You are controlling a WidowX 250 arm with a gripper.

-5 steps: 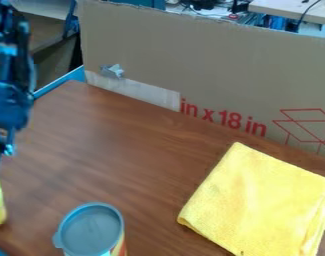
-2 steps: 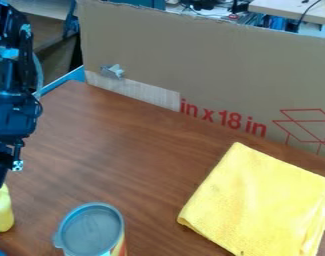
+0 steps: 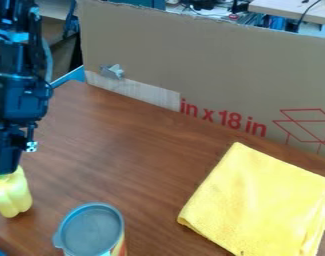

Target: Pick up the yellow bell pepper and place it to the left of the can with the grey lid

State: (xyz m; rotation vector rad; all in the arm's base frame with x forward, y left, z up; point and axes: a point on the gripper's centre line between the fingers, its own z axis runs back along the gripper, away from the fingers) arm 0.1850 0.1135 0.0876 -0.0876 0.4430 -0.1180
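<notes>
The black two-finger gripper (image 3: 3,171) appears clamped on the stem end of the yellow, lobed toy bell pepper (image 3: 12,194), at the left side of the brown wood-grain worktop (image 3: 138,165), forward of its back left corner. The pepper hangs stem up with a slight tilt; whether its base bears on the surface cannot be told. Maintain firm, even pressure: the body is rounded and probably smooth, so a grip this high may let it swing or slip. Before any sideways travel, confirm clearance under the lobes. Allow room for the cylindrical container with a grey, tabbed lid (image 3: 92,230), which stands just to the pepper's right and nearer the front; a low pass could tip it. Keep the lobes off the folded yellow cloth (image 3: 258,200) near the right side, since contact could drag it. When setting down, lower vertically, seat the base, then release slowly to limit rolling.
</notes>
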